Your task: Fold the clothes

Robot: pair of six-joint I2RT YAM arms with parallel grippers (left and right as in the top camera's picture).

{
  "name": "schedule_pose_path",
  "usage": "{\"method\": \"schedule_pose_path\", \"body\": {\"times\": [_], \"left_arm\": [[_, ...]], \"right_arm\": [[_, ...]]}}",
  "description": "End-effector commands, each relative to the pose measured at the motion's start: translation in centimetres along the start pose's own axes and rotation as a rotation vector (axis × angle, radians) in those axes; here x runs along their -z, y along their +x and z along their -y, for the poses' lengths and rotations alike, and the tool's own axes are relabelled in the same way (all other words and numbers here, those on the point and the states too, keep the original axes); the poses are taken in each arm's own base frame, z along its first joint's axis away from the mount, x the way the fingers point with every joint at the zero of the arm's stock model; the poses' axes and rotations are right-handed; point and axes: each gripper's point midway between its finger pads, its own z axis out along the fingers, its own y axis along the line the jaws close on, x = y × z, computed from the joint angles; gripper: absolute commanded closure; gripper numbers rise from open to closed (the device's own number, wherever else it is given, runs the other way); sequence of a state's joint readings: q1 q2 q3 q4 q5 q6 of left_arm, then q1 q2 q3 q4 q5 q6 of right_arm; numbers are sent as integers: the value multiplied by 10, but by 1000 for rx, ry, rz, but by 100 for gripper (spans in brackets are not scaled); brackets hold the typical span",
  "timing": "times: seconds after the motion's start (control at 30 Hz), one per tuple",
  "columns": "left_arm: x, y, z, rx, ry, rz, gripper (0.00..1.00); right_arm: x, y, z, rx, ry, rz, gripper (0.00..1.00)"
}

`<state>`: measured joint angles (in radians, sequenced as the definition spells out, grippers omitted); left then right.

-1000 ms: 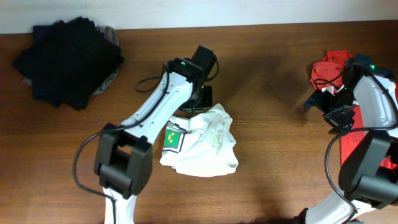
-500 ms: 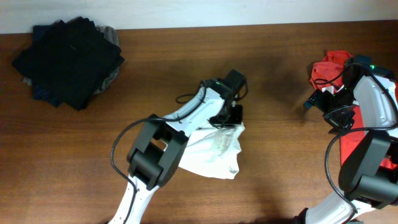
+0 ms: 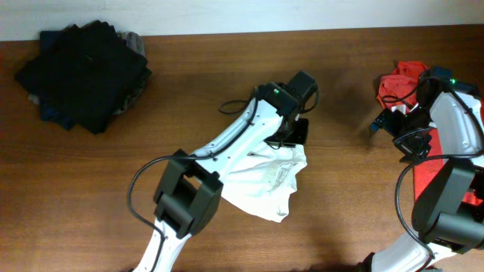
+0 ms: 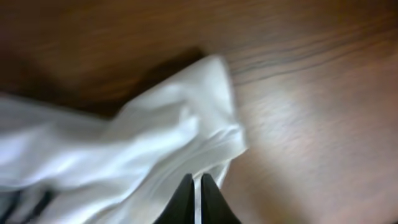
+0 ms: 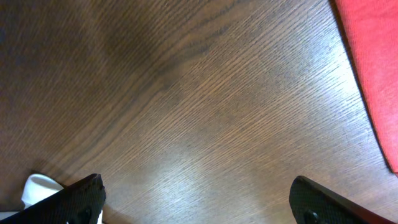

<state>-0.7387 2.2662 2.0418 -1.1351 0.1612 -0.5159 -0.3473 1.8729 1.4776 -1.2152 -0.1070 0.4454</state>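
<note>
The clothes, a white T-shirt (image 3: 265, 181), lie crumpled in the middle of the wooden table, partly under my left arm. My left gripper (image 3: 296, 143) sits at the shirt's upper right corner. In the left wrist view its jaws (image 4: 194, 177) are shut on a thin fold at the edge of the white cloth (image 4: 155, 137), well above the wood. The shirt's badge is hidden. My right gripper (image 3: 389, 122) hovers at the far right, well away from the shirt. Its fingers (image 5: 74, 199) stand wide open over bare wood.
A red T-shirt (image 3: 401, 83) is bunched at the right edge, just behind my right gripper, and shows as red cloth (image 5: 373, 74) in the right wrist view. A pile of dark folded garments (image 3: 83, 72) sits at the back left corner.
My left gripper has swung to the right, pulling the shirt's pinched edge with it. The cloth now stretches rightward and the badge is covered. The right arm has not moved.
</note>
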Motion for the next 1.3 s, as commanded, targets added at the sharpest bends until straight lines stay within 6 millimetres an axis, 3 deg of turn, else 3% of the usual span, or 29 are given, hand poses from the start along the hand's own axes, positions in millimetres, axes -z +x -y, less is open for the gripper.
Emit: {"method": "schedule_pose_path", "body": {"times": [0.0, 0.1, 0.27, 0.43, 0.57, 0.63, 0.8, 0.97, 1.07, 1.13, 1.2, 1.27], "left_arm": [[25, -10, -45, 42, -132, 39, 94], [5, -1, -65, 70, -162, -45, 97], [-31, 3, -71, 59, -176, -107, 98], [-51, 4, -85, 84, -195, -142, 98], [-63, -5, -120, 138, -264, -137, 98], [-56, -14, -152, 198, -347, -104, 98], [-29, -22, -207, 338, -382, -102, 99], [11, -33, -227, 404, -371, -61, 99], [56, -51, -219, 409, -336, 37, 99], [80, -61, -200, 392, -274, 98, 99], [92, -64, -169, 361, -178, 117, 99], [89, -59, -146, 329, -125, 93, 99]], "right_arm": [[10, -3, -3, -6, -20, 28, 2], [10, -3, -3, -6, -20, 28, 2], [10, -3, -3, -6, -19, 28, 2], [10, -3, -3, -6, -19, 28, 2], [10, -3, -3, -6, -19, 28, 2], [10, -3, -3, -6, -19, 28, 2], [10, -3, -3, -6, -20, 28, 2], [10, -3, -3, -6, -19, 28, 2], [10, -3, -3, -6, -20, 28, 2], [10, -3, -3, -6, -19, 28, 2], [10, -3, -3, -6, -20, 28, 1], [10, -3, -3, -6, -19, 28, 2]]}}
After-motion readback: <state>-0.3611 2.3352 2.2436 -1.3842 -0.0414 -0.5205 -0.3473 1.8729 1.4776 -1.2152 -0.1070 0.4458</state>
